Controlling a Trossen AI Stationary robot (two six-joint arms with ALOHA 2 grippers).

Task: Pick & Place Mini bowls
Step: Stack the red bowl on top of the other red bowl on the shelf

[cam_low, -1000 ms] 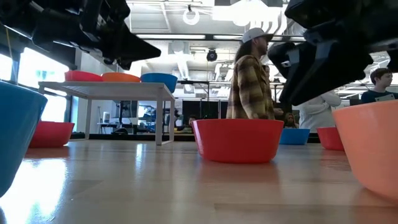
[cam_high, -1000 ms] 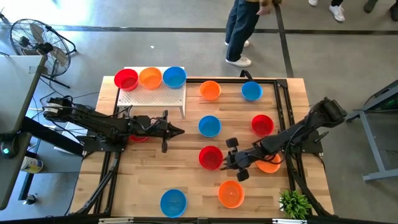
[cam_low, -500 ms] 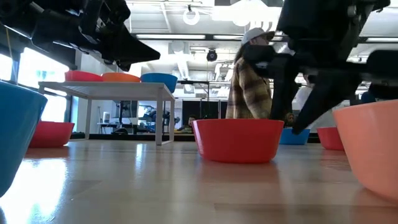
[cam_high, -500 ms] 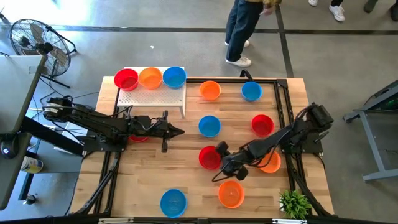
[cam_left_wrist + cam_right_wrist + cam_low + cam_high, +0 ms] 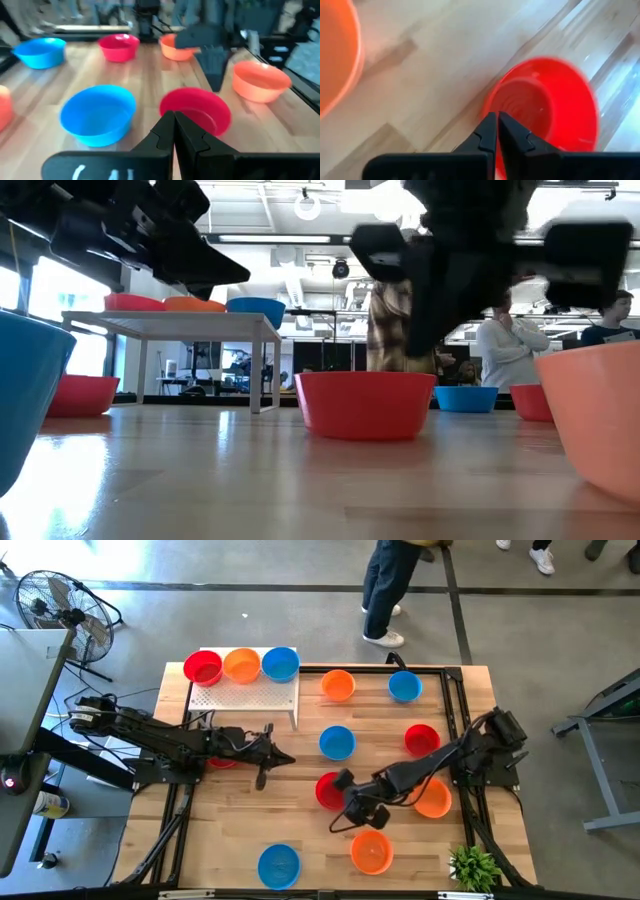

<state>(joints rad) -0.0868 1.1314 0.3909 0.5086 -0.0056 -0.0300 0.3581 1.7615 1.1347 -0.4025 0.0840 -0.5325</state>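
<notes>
Right gripper [image 5: 345, 802], pinched together, meets red bowl [image 5: 328, 791] beside orange bowl [image 5: 372, 851].

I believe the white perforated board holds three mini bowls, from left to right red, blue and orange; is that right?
Not quite. The high view shows the white perforated board holding, left to right, a red bowl, an orange bowl, then a blue bowl; orange sits in the middle.
</notes>
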